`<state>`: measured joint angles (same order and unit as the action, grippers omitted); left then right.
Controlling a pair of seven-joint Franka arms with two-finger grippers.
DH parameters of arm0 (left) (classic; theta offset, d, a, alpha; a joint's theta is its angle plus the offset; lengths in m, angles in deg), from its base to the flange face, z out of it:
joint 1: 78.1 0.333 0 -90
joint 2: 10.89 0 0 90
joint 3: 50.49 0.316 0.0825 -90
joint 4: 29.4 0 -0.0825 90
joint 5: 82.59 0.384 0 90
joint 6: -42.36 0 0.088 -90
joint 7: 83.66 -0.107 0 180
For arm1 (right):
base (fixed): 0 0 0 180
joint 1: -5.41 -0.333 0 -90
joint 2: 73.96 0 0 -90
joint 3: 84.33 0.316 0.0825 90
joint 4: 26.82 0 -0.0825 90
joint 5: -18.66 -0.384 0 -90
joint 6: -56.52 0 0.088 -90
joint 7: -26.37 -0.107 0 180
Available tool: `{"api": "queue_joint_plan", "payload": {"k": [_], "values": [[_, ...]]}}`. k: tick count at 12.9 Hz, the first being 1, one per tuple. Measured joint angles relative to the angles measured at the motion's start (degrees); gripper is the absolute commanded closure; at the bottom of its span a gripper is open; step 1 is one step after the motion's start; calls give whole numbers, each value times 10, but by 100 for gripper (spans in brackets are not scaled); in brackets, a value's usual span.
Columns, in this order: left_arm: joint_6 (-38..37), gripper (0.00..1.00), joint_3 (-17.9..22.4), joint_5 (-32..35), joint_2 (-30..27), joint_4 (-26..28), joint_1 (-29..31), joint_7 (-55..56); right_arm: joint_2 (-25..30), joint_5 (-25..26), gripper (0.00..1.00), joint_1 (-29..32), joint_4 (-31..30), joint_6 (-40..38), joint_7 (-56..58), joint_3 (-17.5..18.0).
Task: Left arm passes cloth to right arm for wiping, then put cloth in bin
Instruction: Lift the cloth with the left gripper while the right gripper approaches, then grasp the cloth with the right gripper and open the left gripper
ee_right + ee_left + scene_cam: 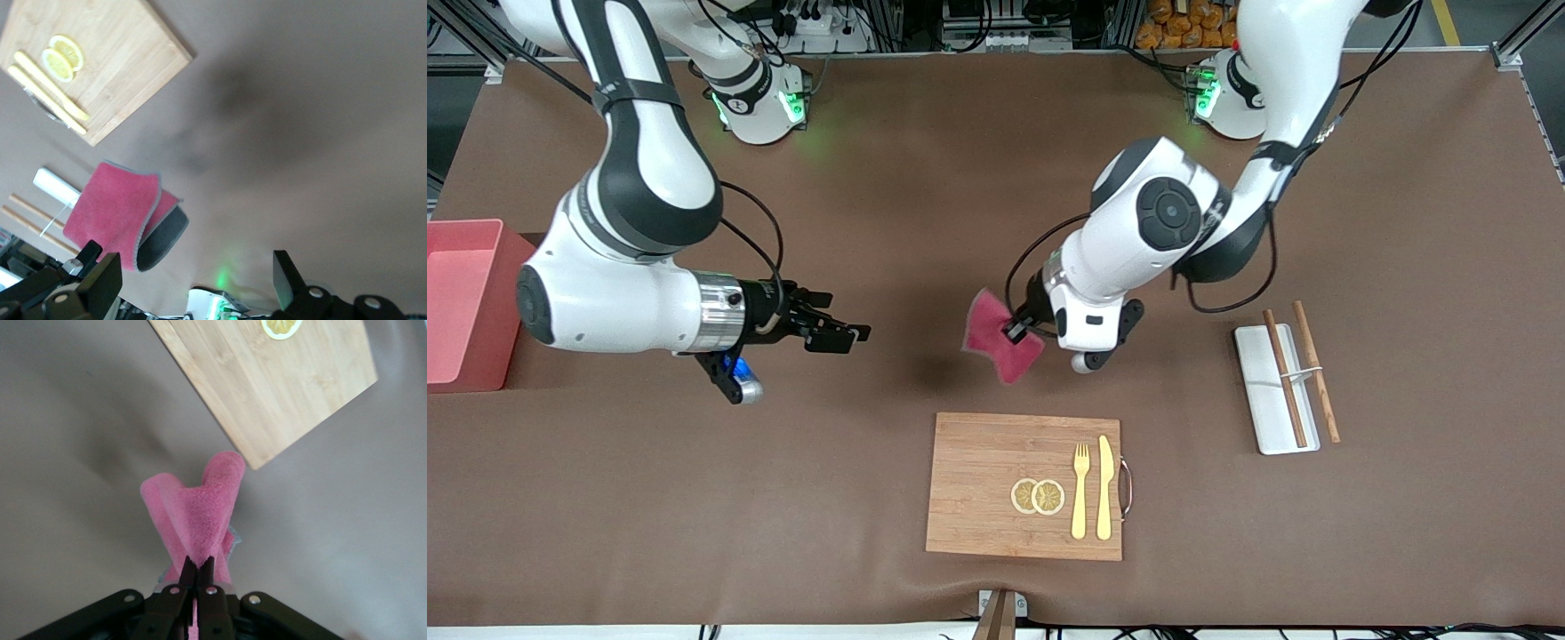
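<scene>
Left end effector [1016, 332] clamped on the cloth [996, 340], aloft. Right end effector [852, 335] apart; should close on the cloth's free corner before release.

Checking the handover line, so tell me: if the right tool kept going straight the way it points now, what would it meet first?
Most likely the cloth, pinched in the shut left tool above the table. The open right tool points at it across bare tabletop, with nothing between them. Whether their heights match exactly is hard to judge.
</scene>
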<state>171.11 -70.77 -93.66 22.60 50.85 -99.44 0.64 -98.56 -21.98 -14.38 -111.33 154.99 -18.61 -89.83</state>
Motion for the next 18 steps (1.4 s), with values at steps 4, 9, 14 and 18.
{"api": "queue_joint_plan", "payload": {"k": [4, 9, 14, 18], "values": [[122, 100, 1, 0, 30, -7, -29, 151, -23, 0, 0, -14, 0, 64, -44, 0], [199, 100, 1, 0, 41, -7, -46, 265, -62, -1, 0, -50, -1, 154, -47, 1], [225, 100, 3, 0, 44, -7, -56, 286, -69, -1, 84, -59, -1, 192, -47, 1], [228, 100, 5, 0, 45, -7, -55, 286, -72, 0, 100, -63, 1, 195, -10, 1]]}}
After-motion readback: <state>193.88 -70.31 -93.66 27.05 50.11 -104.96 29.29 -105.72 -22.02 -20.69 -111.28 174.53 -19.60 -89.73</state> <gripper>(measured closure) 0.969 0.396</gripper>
